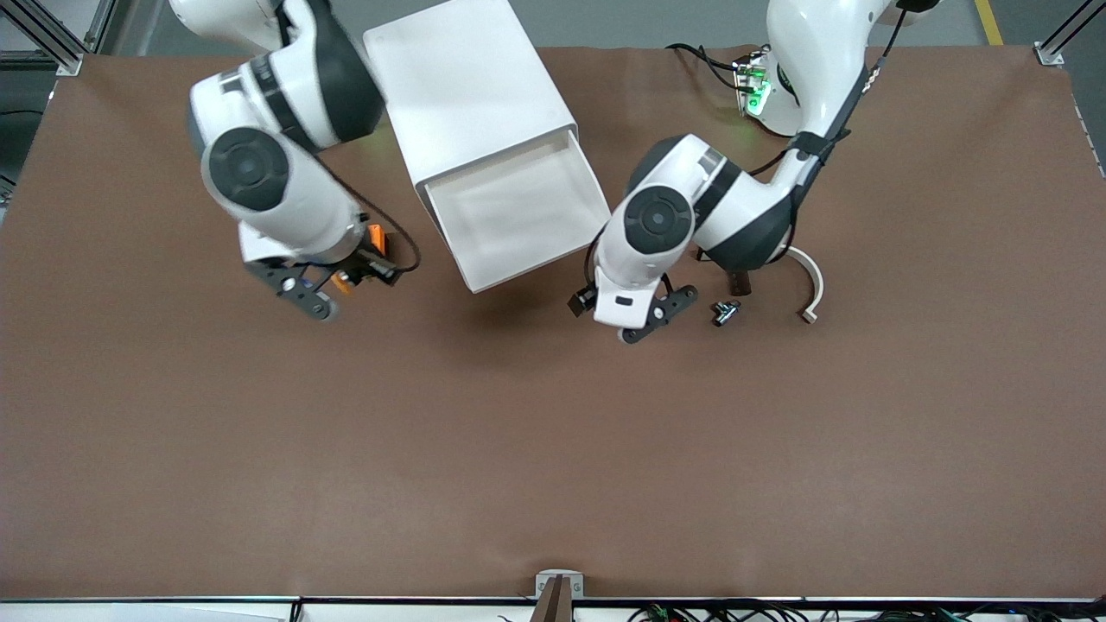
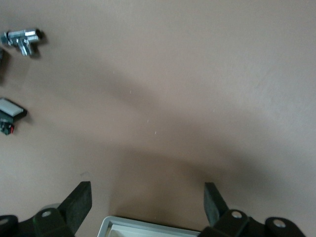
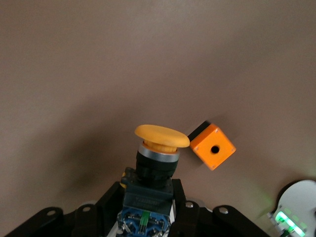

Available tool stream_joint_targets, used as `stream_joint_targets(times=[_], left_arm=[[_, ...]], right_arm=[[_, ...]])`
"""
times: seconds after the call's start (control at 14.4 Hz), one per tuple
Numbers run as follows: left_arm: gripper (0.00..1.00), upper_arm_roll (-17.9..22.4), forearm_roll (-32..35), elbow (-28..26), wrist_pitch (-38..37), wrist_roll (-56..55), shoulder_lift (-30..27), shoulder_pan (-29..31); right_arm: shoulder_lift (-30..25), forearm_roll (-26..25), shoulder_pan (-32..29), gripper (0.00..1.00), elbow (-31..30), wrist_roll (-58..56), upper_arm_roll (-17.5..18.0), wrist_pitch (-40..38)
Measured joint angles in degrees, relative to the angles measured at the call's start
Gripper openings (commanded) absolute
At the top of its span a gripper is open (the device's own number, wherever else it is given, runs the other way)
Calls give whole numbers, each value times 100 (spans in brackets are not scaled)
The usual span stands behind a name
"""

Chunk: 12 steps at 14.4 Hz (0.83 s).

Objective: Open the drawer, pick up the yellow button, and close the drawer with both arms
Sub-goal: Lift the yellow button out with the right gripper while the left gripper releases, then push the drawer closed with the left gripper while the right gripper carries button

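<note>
Left gripper (image 1: 658, 321), nearest the camera, hangs over bare table (image 1: 553, 449) at about 5 o'clock from the drawer (image 1: 517, 212); its fingers (image 2: 79, 201) stand wide apart, holding nothing. Right gripper (image 1: 333, 289) hovers at about 8 o'clock from the drawer, clamped on the dark body of the button (image 3: 157, 148), whose long axis runs out along the fingers, orange-yellow cap outermost. Drawer stands pulled out of the white cabinet (image 1: 467, 86)
</note>
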Motion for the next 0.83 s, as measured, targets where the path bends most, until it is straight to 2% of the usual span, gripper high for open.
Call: stream_joint_targets(times=[0.21, 0.42, 0.83], left_arm=[[100, -15, 129, -30, 45, -323, -6, -424], [100, -16, 141, -31, 63, -339, -14, -645], [100, -87, -14, -38, 64, -339, -24, -850]], right_arm=[[23, -154, -876, 0, -196, -1504, -15, 79], [48, -314, -1719, 0, -485, -2981, -25, 547], [283, -604, -2802, 0, -1478, -4952, -21, 2575]])
